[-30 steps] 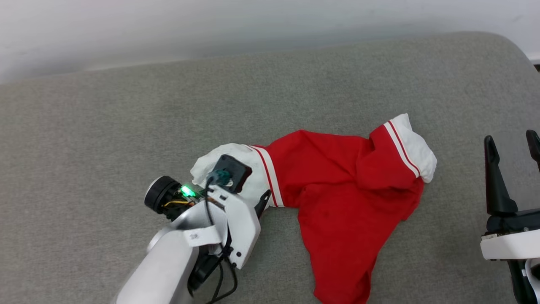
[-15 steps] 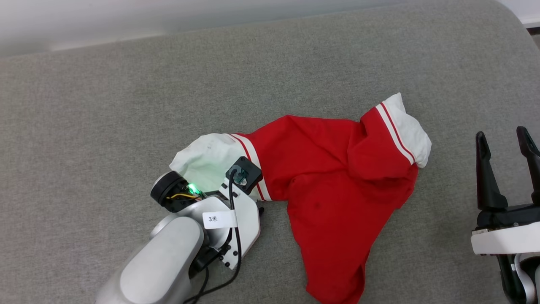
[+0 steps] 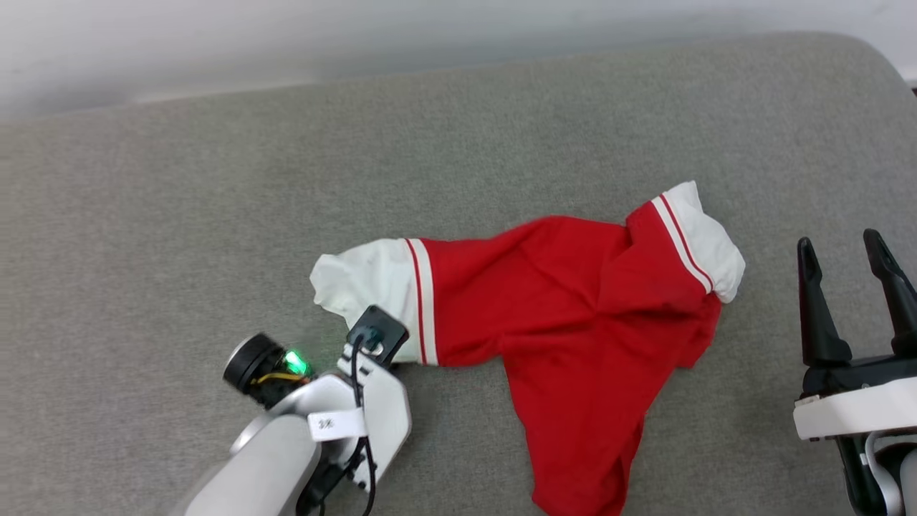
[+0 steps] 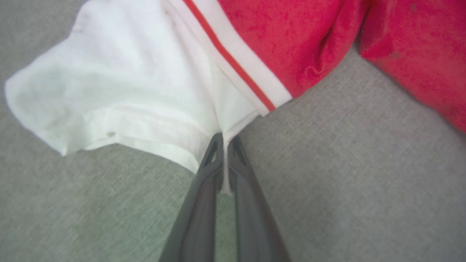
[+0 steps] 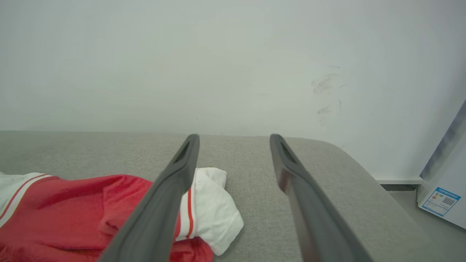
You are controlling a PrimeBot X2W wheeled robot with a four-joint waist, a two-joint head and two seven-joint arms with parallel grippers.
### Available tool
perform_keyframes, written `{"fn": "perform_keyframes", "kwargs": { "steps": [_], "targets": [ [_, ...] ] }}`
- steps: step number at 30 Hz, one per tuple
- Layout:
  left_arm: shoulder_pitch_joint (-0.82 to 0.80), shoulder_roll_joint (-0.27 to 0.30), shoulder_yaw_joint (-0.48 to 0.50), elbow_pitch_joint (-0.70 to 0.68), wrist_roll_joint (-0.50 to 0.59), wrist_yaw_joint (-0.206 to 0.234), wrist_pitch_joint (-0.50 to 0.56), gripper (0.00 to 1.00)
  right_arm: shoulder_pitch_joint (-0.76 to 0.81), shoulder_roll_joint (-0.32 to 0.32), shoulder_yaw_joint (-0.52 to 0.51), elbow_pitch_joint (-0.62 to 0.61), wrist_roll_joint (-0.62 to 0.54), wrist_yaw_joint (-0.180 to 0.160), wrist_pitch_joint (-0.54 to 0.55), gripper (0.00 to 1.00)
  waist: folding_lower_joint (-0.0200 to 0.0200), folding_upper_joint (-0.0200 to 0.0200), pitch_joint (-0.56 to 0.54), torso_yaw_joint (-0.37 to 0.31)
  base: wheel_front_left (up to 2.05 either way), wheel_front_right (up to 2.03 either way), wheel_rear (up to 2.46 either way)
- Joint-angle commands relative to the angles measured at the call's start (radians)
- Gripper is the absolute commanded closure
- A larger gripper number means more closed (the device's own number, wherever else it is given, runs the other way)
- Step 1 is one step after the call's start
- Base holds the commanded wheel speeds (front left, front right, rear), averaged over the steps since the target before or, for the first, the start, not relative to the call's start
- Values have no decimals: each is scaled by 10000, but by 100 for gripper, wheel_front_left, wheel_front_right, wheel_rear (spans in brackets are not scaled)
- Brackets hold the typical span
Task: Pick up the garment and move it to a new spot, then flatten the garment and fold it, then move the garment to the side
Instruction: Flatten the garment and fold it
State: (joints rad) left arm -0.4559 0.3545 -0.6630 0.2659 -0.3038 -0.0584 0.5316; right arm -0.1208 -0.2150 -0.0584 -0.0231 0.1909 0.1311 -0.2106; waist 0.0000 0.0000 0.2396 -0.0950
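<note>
Now left gripper (image 4: 224,140) clamped on the white sleeve hem of crumpled garment (image 3: 573,301), mid grey cushion (image 3: 215,215) toward its near edge; right gripper (image 3: 839,240) spread wide by the right edge.

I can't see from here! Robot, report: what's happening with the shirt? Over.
Left fingers shut on shirt, white sleeve edge. Right fingers open, holding nothing, beside shirt. Shirt crumpled on grey cushion. Nothing blocking.

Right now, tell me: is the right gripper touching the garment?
No, the right gripper stands open, with bare grey cushion between it and the garment.
</note>
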Motion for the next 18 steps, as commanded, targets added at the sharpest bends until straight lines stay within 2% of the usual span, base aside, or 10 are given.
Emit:
{"fn": "perform_keyframes", "kwargs": {
  "steps": [1, 4, 5, 15, 18],
  "targets": [
    [541, 188, 155, -277, -83, 257, -255, 100, 168, 4, -30, 103, -66, -7, 40, 0, 0, 0, -454, 270, 0, 0, 0],
    [1078, 621, 554, -833, -111, 738, -682, 100, 288, 46, 74, 203, -74, -7, 87, 0, 0, 0, -797, 430, 0, 0, 0],
    [1078, 621, 554, -833, -111, 738, -682, 100, 288, 46, 74, 203, -74, -7, 87, 0, 0, 0, -797, 430, 0, 0, 0],
    [2545, 1896, 2226, -2261, -442, 2280, -1532, 100, 663, 63, 230, 360, -40, -7, 379, 0, 0, 0, -1541, 892, 0, 0, 0],
    [2990, 2115, 2456, -2407, -552, 2478, -1623, 100, 705, 41, 218, 337, -24, -7, 442, 0, 0, 0, -1600, 999, 0, 0, 0]
  ]
}}
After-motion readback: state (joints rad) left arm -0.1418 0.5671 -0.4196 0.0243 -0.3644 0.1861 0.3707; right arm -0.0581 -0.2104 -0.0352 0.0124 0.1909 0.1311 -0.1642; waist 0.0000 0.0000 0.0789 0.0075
